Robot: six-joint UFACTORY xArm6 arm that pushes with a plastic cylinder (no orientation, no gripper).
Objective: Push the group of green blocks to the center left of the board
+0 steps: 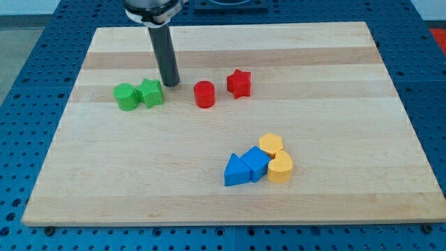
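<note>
My tip (171, 84): bare rod end, no jaws so nothing gripped, down on the board just right of the green star (150, 93).
Landmark = green star. Wooden board (230, 202) sits on a blue perforated table (28, 63); the star is in the board's upper left part, bare wood running from the green cylinder beside it out to the left edge. Rod comes down near vertical from the view's top, close beside the star; contact can't be confirmed. Green cylinder (126, 97) touches the star's left side. Red cylinder (204, 94) right of the star, red star (239, 84) further right. Well down-right of it, clustered: blue triangle (236, 171), blue cube (256, 164), two yellow blocks (271, 145) (280, 168).
</note>
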